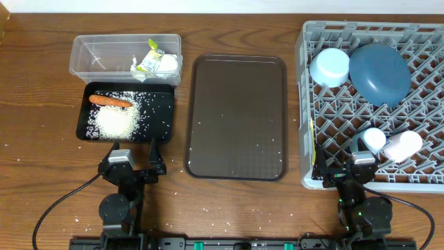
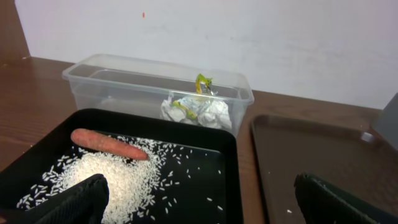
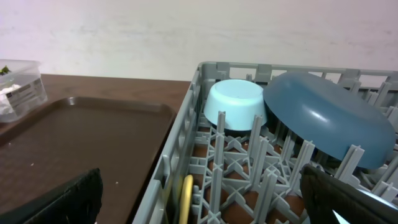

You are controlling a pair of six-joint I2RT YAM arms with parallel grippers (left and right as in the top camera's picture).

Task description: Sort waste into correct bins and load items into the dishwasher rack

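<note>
The black tray [image 1: 163, 104] holds an orange-brown carrot [image 1: 111, 101] and a heap of white rice [image 1: 114, 121]. Crumpled tissue [image 1: 166, 64] and a green-and-white wrapper [image 1: 149, 59] lie in the clear tub [image 1: 90, 52]. In the grey rack [image 1: 305, 104] are a dark-blue dish [image 1: 379, 73], a light-blue cup [image 1: 329, 66], a small white piece [image 1: 374, 139], a pale pink cup [image 1: 404, 144] and a yellow spoon [image 3: 186, 196] against the left wall. My left gripper [image 2: 202, 205] is open and empty over the black tray's near edge. Open too, my right gripper [image 3: 202, 199] hangs over the rack's near left corner.
A large brown serving tray [image 1: 236, 118] lies between the bins and the rack, with a few rice grains on it. Stray grains dot the wooden table [image 1: 41, 153] near the arm bases. A white wall stands behind the table.
</note>
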